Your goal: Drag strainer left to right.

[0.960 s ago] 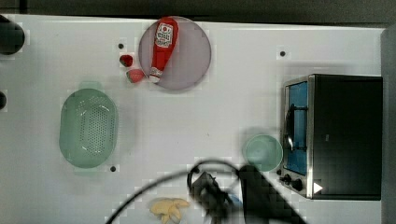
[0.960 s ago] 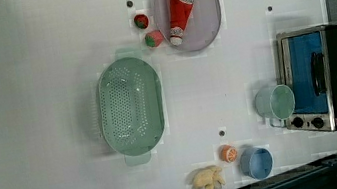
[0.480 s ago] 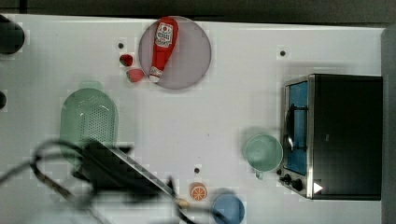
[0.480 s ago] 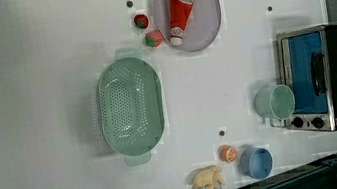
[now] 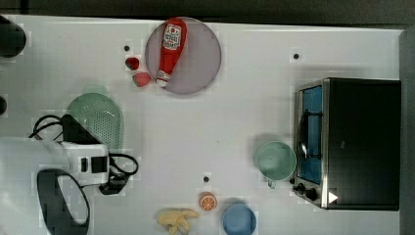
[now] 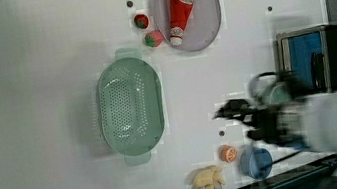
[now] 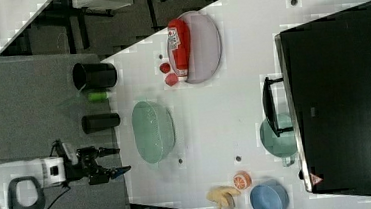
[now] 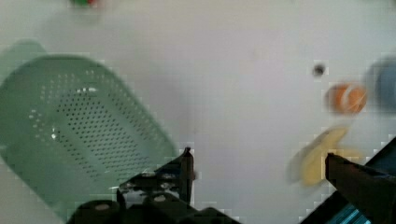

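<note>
Pale green plastic, the strainer (image 5: 95, 121) sits at nine o'clock on the white surface (image 5: 235, 117) in the top view, untouched. Spread wide and empty, the hand (image 8: 257, 163) hovers still high above the table; better to hook one finger inside the rim before dragging.

White table (image 5: 235, 122) bearing a pale green strainer (image 6: 130, 105) near one end, a grey-purple plate (image 5: 195, 63) with two strawberries (image 5: 138, 72) beside it along one long edge, a toaster oven (image 5: 357, 142) at the opposite end, and a mint cup (image 5: 276, 160), blue bowl (image 5: 239, 219), orange half (image 5: 208, 201) and bananas (image 5: 177, 219) along the other long edge.
</note>
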`<state>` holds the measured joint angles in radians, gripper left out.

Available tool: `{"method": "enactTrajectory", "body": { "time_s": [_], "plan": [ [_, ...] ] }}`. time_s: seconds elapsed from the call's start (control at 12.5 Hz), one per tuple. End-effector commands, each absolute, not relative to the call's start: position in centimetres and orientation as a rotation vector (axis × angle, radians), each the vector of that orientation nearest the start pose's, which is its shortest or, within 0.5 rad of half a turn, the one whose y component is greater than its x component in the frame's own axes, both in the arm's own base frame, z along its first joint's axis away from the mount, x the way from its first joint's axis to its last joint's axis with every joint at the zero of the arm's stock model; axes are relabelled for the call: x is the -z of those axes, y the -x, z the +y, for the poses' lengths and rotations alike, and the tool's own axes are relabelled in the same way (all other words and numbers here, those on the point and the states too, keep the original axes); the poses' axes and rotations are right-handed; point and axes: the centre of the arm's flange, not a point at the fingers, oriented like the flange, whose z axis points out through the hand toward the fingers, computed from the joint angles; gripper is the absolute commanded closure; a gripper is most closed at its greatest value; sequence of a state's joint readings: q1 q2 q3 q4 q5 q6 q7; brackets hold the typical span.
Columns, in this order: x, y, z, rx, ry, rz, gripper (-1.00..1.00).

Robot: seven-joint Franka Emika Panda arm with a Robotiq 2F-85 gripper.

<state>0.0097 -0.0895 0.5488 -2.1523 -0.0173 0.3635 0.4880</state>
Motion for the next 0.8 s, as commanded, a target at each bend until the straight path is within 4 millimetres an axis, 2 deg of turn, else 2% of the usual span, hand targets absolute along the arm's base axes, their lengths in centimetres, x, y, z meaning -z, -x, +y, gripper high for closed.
{"method": "enactTrajectory", "body": {
  "time_s": [0.08,0.24,0.48,0.8],
  "plan": [
    [-40.9,-43.8,30.1,-0.028,2.741,1.634,-1.0],
    [-36.4,-44.6,31.4,-0.126,2.621,1.805,-1.0],
    [-29.8,-45.8,32.0,-0.236,2.469,2.0,-1.0],
    [-22.8,-46.8,32.6,-0.269,2.384,2.02,-1.0]
  ]
}}
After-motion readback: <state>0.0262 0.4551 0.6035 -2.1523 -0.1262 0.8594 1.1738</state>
